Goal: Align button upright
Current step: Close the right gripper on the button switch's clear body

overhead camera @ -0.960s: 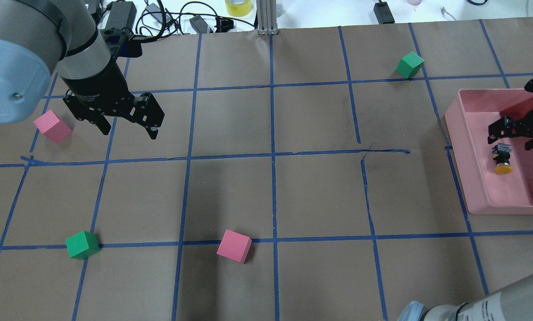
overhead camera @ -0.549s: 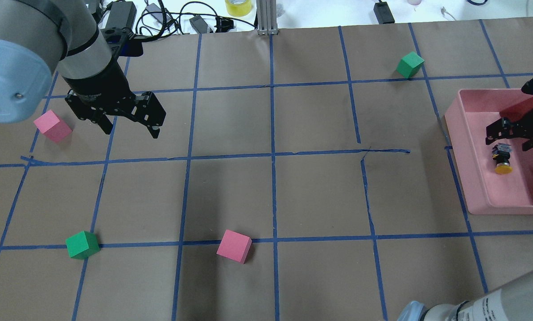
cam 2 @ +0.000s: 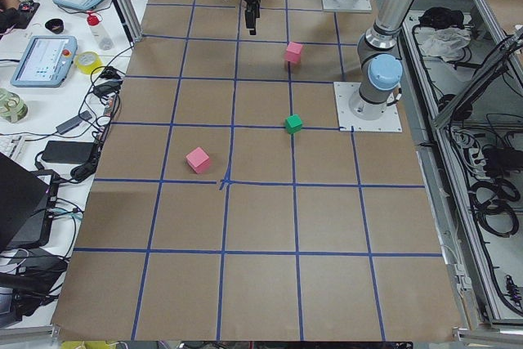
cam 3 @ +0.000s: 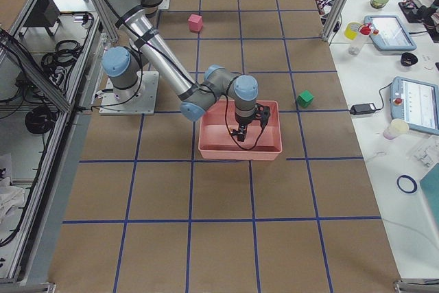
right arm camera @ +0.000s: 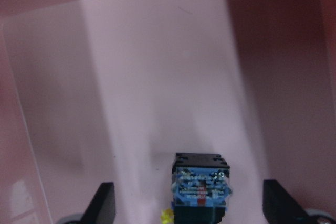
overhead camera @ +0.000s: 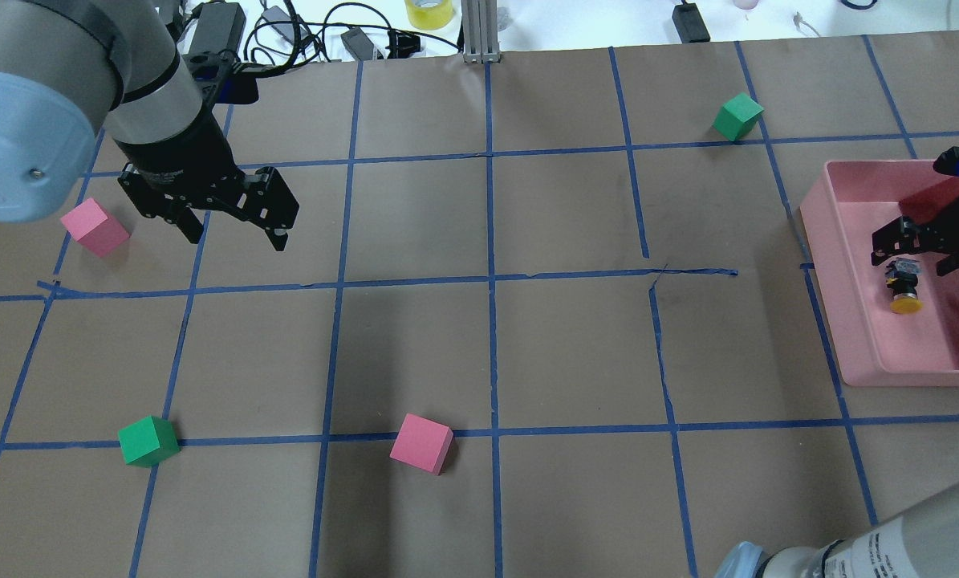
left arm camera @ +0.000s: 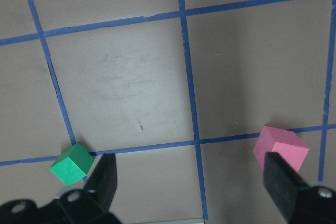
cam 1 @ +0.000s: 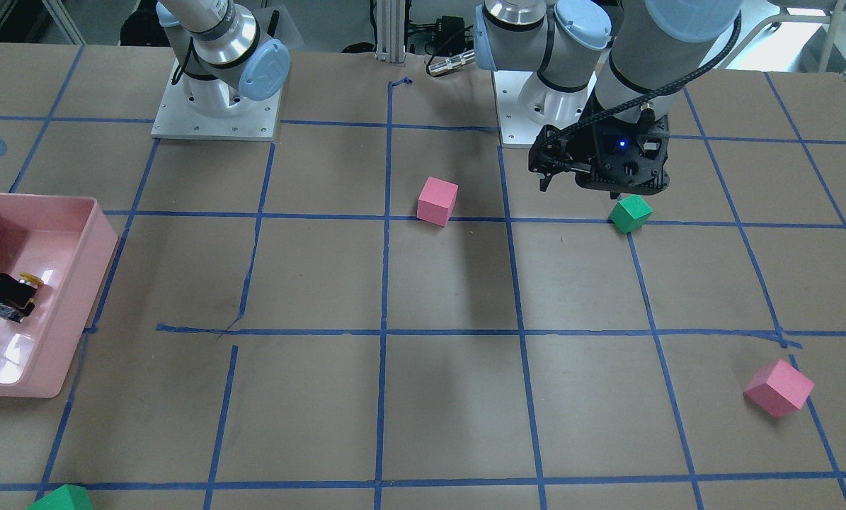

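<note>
The button (overhead camera: 904,289) lies on its side in the pink tray (overhead camera: 840,265), its yellow cap toward the robot and its base toward the far side. It also shows in the front view (cam 1: 18,292). In the right wrist view its base (right arm camera: 201,188) faces the camera. My right gripper (overhead camera: 924,255) is open and hovers just over the button's base end, one finger (right arm camera: 105,203) on each side, apart from it. My left gripper (overhead camera: 236,239) is open and empty above the table at far left, beside a pink cube (overhead camera: 94,227).
A green cube (overhead camera: 148,440) and a pink cube (overhead camera: 421,443) sit near the front, and another green cube (overhead camera: 737,116) at the far right. The tray's walls (cam 3: 240,147) surround the right gripper. Cables and a tape roll (overhead camera: 428,11) lie beyond the far edge.
My right gripper has barely moved. My left gripper has barely moved. The button has not moved.
</note>
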Controlling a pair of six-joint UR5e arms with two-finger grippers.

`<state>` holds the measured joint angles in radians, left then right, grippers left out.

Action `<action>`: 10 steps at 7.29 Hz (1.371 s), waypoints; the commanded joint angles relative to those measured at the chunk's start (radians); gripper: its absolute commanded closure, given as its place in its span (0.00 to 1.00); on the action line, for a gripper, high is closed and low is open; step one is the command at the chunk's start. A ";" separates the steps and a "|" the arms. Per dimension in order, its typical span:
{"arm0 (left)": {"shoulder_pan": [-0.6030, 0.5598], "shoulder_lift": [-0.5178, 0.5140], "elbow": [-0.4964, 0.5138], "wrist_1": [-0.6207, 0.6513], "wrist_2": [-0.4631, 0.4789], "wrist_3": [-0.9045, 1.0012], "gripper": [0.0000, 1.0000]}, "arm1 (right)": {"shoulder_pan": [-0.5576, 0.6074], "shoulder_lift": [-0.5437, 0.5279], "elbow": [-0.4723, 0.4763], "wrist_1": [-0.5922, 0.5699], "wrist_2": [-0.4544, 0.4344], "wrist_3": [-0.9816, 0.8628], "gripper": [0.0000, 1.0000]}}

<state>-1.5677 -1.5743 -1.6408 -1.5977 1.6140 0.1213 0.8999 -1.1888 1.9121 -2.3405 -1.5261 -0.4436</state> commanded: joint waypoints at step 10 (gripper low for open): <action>-0.008 0.001 -0.028 0.005 -0.006 0.005 0.00 | 0.001 0.006 0.008 0.009 -0.039 -0.116 0.34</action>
<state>-1.5729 -1.5664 -1.6692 -1.5926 1.6147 0.1354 0.9004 -1.1815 1.9218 -2.3346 -1.5595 -0.5388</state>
